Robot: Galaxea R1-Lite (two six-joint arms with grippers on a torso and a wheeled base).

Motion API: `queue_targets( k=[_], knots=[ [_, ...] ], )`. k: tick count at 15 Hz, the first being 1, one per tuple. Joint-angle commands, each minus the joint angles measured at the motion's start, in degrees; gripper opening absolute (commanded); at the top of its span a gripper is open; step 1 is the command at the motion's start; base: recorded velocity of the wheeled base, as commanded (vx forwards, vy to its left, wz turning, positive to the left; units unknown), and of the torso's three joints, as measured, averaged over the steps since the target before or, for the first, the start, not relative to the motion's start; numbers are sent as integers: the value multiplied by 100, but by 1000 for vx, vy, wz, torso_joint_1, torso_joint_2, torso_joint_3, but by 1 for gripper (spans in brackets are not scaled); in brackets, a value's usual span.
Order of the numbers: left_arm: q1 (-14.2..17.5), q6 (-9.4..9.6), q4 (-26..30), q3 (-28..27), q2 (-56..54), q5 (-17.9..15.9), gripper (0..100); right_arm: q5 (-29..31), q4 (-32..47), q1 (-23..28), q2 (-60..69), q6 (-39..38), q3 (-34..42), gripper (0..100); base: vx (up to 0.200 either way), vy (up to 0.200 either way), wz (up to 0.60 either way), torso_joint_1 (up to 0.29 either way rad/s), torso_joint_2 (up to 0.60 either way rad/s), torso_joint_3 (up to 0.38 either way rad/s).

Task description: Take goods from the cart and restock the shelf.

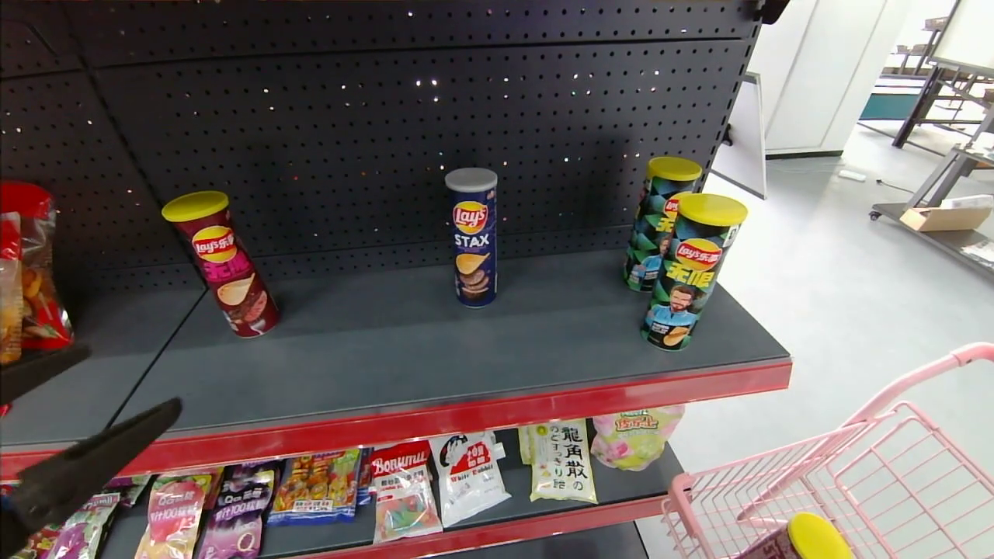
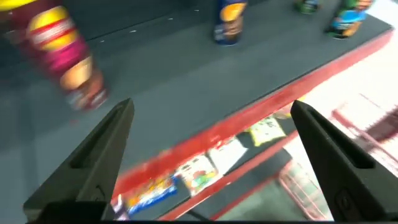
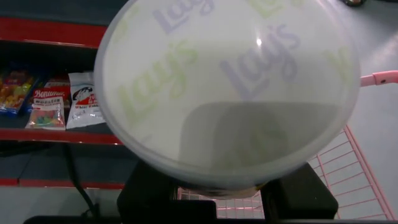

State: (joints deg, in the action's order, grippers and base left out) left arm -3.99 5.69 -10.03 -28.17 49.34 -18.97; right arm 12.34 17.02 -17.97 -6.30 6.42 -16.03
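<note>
A maroon chip can (image 1: 225, 264) with a yellow lid, a blue chip can (image 1: 472, 237) and two green-black chip cans (image 1: 691, 272) stand upright on the grey shelf (image 1: 435, 341). My left gripper (image 1: 132, 380) hangs open in front of the shelf's left end, nothing between its fingers (image 2: 93, 162); the maroon can (image 2: 65, 56) stands beyond it. My right gripper (image 3: 217, 190) is closed around a chip can whose pale translucent lid (image 3: 230, 87) faces the wrist camera. A yellow-lidded can (image 1: 815, 538) sits low in the pink cart (image 1: 893, 466).
Red snack bags (image 1: 27, 272) stand at the shelf's far left. A lower shelf holds several candy and snack packets (image 1: 404, 489). The red shelf lip (image 1: 466, 415) runs along the front. Open floor lies to the right behind the cart.
</note>
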Motion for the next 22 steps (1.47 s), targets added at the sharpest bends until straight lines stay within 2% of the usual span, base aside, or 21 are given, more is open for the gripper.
queue_targets(
  k=[1,2,3,4,5,7,10,12,14,16,18,20,22],
  knots=[
    [-709,134,-1106,-813,2731,-696,100,-12,-6,-5,-82,-1,-32,0,0,0,0,0,0,0],
    [-858,143,-1818,-1103,3565,-845,100,-12,-14,-5,-231,8,-111,0,0,0,0,0,0,0],
    [-902,151,-2249,-1322,4075,-907,100,-3,-14,-5,-319,-1,-137,0,0,0,0,0,0,0],
    [-911,266,-2521,-1516,4471,-995,100,-12,-14,-5,-345,-10,-146,0,0,0,0,0,0,0],
    [-911,450,-2609,-1735,4787,-1179,100,-12,-14,-5,-337,-10,-155,0,0,0,0,0,0,0],
    [-911,547,-2627,-1990,5077,-1469,100,14,-14,-5,-319,-27,-190,0,0,0,0,0,0,0],
    [-1016,696,-2758,-2693,5754,-1522,100,23,-14,-5,-345,-62,-225,0,0,0,0,0,0,0],
    [-1016,1022,-2890,-3168,6132,-1417,100,23,-6,4,-345,-71,-199,0,0,0,0,0,0,0],
    [-1025,1030,-2908,-3370,6308,-1390,100,23,-6,4,-354,-71,-216,0,0,0,0,0,0,0],
    [-1016,960,-2969,-3625,6475,-1355,100,32,-6,4,-337,-71,-216,0,0,0,0,0,0,0],
    [-1034,775,-2987,-3862,6589,-1338,100,32,-14,4,-354,-62,-225,0,0,0,0,0,0,0],
    [-1034,723,-3101,-4188,6826,-1285,100,41,-6,4,-345,-62,-234,0,0,0,0,0,0,0],
    [-1122,450,-3154,-4372,6905,-1267,100,41,-14,4,-345,-62,-234,0,0,0,0,0,0,0]
  ],
)
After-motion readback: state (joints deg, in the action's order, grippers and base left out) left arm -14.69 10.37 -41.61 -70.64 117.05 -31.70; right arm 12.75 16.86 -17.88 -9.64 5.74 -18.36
